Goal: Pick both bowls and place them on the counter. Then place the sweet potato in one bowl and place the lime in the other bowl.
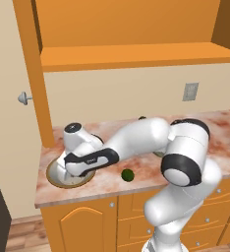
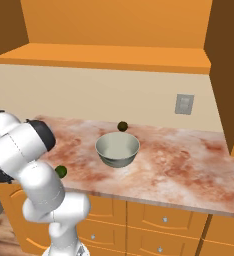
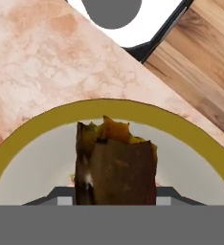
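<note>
From the left base view, I am watching the arm reaching down and to the left over the counter (image 1: 195, 135). Its hand is hanging over the cream bowl (image 1: 55, 177), which is sitting at the counter's left front corner. The hand is covering most of the bowl and hiding the fingers. The lime (image 1: 128, 174) is lying on the marble just right of the bowl, near the front edge.

From the right base view, I am seeing the grey-green bowl (image 2: 117, 149) standing upright in the middle of the counter. A duller olive ball (image 2: 122, 126) is resting just behind it, near the wall. The lime (image 2: 61, 171) is peeking out beside the arm's white body at the front edge.

From the hand view, I am looking straight down into the cream bowl (image 3: 18, 139), with its tan rim curving around. The gripper (image 3: 115, 194) is pinching the sweet potato (image 3: 115, 165), holding it over the bowl's pale inside. I cannot tell whether the sweet potato is touching the bowl.
</note>
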